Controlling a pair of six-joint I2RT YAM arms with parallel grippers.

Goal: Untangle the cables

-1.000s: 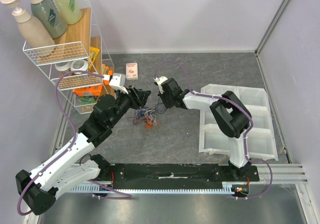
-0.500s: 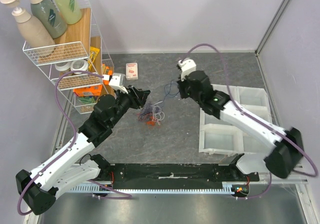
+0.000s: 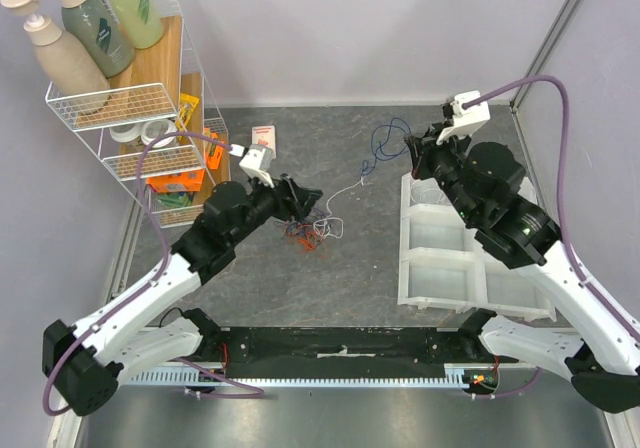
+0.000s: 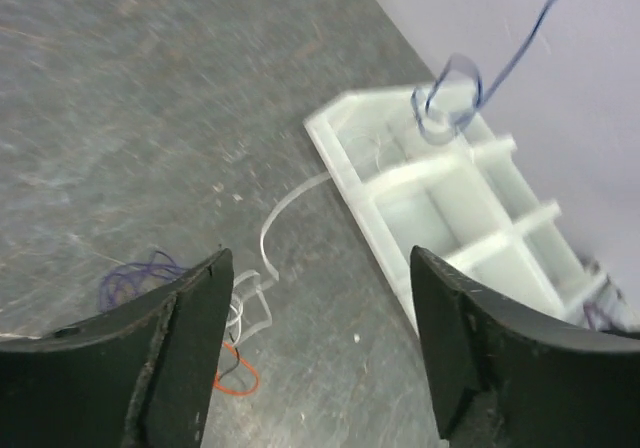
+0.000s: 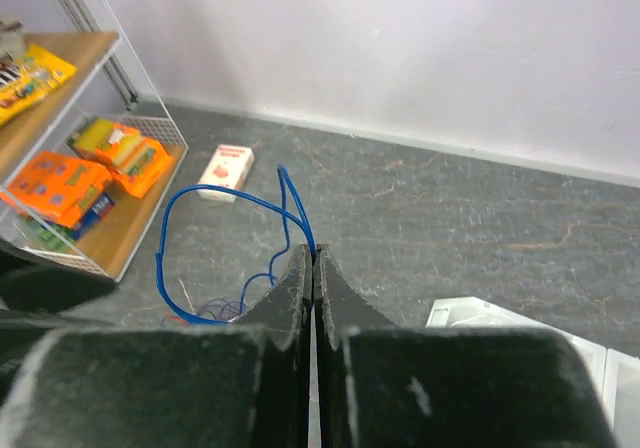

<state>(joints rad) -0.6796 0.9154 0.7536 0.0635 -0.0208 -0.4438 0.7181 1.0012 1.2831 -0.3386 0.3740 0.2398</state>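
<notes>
Cables [image 3: 306,230] are seen from above in a small heap on the gray table [image 3: 300,298], a little left of the middle. Purple, orange and white strands are mixed in the heap. The left gripper [image 3: 306,200] is held well above the heap. A white cable [image 3: 345,188] is stretched from the heap toward the right. A blue cable [image 3: 385,140] is pinched by the right gripper [image 3: 412,151] and lifted off the table, near the far left corner of the white tray [image 3: 470,268]. A wire shelf [image 3: 130,118] and a small box [image 3: 264,141] are seen at the far left.

From the left wrist, the left gripper [image 4: 322,268] is shown with its jaws spread wide and nothing between them. A purple cable [image 4: 135,278], the white cable [image 4: 275,233] and an orange cable [image 4: 235,378] are seen lying on the table below. The blue cable [image 4: 455,93] is seen hanging in the air over the tray [image 4: 440,208].

From the right wrist, the right gripper [image 5: 313,268] is shown with its jaws pressed together on the blue cable [image 5: 200,203]. A big blue loop is left hanging in front of it. The box [image 5: 225,171] and the shelf [image 5: 110,233] with orange packets [image 5: 65,188] are seen behind.
</notes>
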